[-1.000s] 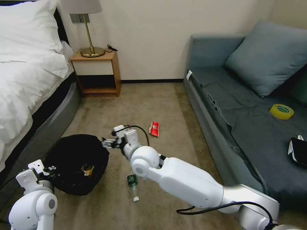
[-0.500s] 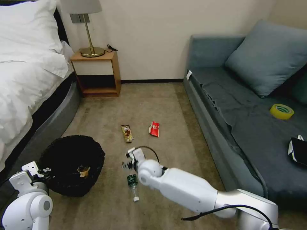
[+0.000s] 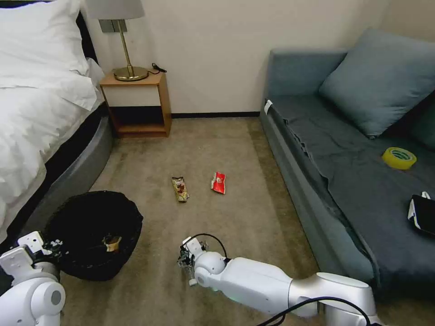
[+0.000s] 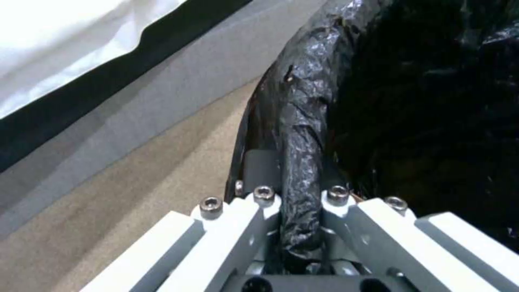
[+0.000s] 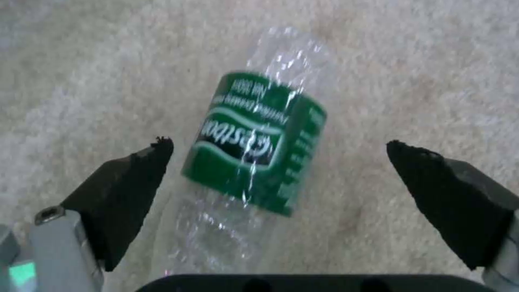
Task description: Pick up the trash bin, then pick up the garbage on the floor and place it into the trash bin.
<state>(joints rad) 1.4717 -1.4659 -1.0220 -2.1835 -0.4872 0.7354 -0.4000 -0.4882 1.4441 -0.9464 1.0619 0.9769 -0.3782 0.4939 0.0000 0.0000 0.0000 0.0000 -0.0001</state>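
The trash bin (image 3: 129, 213), lined with a black bag, hangs low at the left beside the bed. My left gripper (image 3: 58, 245) is shut on its rim (image 4: 303, 121), the bag pinched between the fingers (image 4: 259, 170). A crumpled tan paper (image 3: 111, 243) lies inside the bin. My right gripper (image 5: 278, 144) is open, down at the carpet, with one finger on each side of the clear bottle (image 5: 254, 142) with a green label. From the head, that gripper (image 3: 185, 260) covers most of the bottle, and the white cap (image 3: 192, 282) pokes out. A gold-brown wrapper (image 3: 180, 189) and a red packet (image 3: 219, 182) lie farther off on the floor.
A bed (image 3: 41, 113) runs along the left and a grey sofa (image 3: 344, 181) along the right, carrying a yellow tape roll (image 3: 398, 158) and a flat black device (image 3: 423, 213). A wooden nightstand (image 3: 138, 104) with a lamp stands at the far wall. Open carpet lies between them.
My right arm has drawn back from over the bin and dropped to the bottle on the floor, uncovering the gold-brown wrapper. The bin and left gripper have shifted slightly left.
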